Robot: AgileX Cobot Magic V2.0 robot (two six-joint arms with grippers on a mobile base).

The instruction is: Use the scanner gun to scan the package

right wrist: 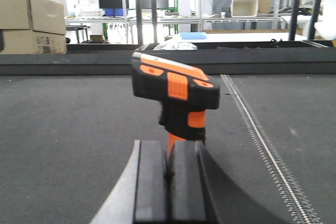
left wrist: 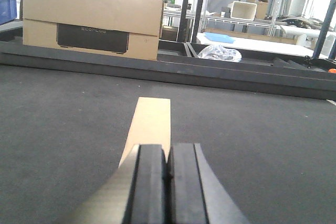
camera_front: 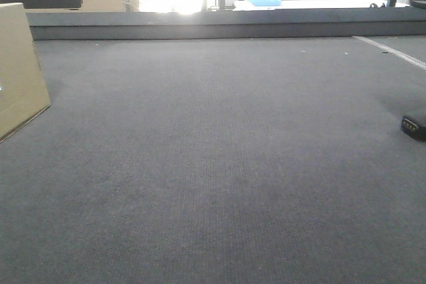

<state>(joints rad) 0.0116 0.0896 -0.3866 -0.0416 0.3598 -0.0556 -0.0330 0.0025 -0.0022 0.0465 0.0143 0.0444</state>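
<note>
The package is a flat tan cardboard box standing on edge at the far left of the grey mat. In the left wrist view the package shows edge-on as a narrow tan strip just beyond my left gripper, whose pads are pressed together with nothing between them. The scanner gun, black with orange parts, stands upright on the mat directly ahead of my right gripper, which is shut too. In the front view only the scanner gun's dark end shows at the right edge. Neither gripper appears there.
A raised dark ledge borders the mat's far side. A large carton with a black panel stands behind it at the left. A pale stitched line runs along the mat at the right. Benches and shelves lie beyond.
</note>
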